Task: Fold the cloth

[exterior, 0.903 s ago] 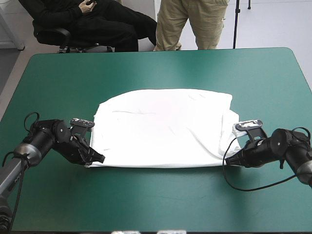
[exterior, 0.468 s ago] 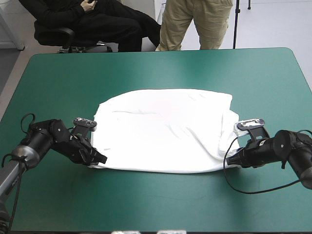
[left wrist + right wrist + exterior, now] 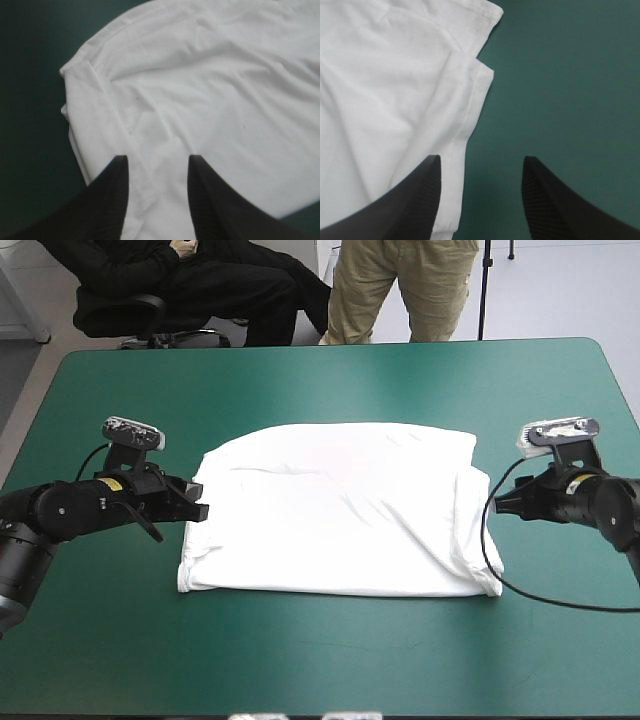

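The white T-shirt [image 3: 335, 510] lies folded into a broad flat rectangle in the middle of the table. My left gripper [image 3: 196, 511] hovers at its left edge, open. In the left wrist view the left gripper [image 3: 157, 162] has its fingers apart over the T-shirt [image 3: 210, 90], near a folded hem, with nothing between them. My right gripper [image 3: 498, 505] is beside the shirt's right edge, open. In the right wrist view the right gripper [image 3: 481, 162] spans the T-shirt's [image 3: 380, 90] layered edge and the bare cover, gripping nothing.
The teal-green cover [image 3: 320, 660] surrounds the T-shirt on every side, with a wide strip toward the near edge and another toward the far edge [image 3: 330, 370].
Both grippers have left the shirt's near corners, risen and moved toward the far side along its edges. The near hem now lies flat on the cover.
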You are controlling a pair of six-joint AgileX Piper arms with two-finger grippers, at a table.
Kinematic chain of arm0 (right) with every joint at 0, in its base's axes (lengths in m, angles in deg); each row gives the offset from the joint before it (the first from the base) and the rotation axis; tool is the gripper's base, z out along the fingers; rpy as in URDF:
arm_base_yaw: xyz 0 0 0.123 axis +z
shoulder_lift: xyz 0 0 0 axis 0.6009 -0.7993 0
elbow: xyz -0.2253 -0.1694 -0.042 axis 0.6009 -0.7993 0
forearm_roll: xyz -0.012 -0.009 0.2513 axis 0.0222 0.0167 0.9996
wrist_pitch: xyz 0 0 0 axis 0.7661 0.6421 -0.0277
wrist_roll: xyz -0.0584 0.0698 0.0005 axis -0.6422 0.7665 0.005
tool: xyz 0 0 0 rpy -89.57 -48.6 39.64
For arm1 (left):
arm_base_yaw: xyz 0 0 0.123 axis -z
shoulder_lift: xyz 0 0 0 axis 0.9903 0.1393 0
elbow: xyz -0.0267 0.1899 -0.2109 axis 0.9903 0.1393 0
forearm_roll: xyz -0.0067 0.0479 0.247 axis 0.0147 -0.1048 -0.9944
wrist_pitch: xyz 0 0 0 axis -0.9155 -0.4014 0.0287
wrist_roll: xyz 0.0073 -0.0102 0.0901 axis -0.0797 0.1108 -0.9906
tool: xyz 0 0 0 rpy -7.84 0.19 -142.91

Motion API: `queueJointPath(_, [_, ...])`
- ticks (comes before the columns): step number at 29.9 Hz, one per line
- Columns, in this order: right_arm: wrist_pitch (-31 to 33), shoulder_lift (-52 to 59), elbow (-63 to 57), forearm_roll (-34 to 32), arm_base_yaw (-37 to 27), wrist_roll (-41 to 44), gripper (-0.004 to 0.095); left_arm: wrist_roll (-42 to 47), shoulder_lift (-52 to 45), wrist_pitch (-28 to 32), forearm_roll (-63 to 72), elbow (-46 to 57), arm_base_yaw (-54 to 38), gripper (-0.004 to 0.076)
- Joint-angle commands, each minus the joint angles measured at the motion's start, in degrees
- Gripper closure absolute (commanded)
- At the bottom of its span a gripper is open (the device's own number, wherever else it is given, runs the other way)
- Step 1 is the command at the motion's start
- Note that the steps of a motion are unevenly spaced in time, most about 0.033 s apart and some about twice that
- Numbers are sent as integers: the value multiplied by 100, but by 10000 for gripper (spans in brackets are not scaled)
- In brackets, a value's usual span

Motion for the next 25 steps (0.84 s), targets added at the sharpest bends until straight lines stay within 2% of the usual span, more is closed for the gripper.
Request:
queueJointPath(1, [-327,-520,376,139,-203,-61,433,74,6,360,195,-230,4,433])
queueJointPath(5, [-449,-1309,545,690,-334,-538,433,87,115,261,195,-230,4,433])
queueJointPath(13, [-901,-2564,657,794,-334,-718,436,87,146,166,195,-230,4,433])
queueJointPath(16, [-915,-2937,657,1087,-334,-966,452,87,151,166,195,-230,4,433])
queueJointPath(21, [-905,-3368,657,1558,-301,-1385,540,87,232,144,195,-230,4,433])
queueJointPath(24, [-894,-3489,657,1535,-301,-1442,656,87,270,3,195,-230,4,433])
queueJointPath(25, [-896,-3500,657,1511,-301,-1466,727,87,292,-19,195,-230,4,434])
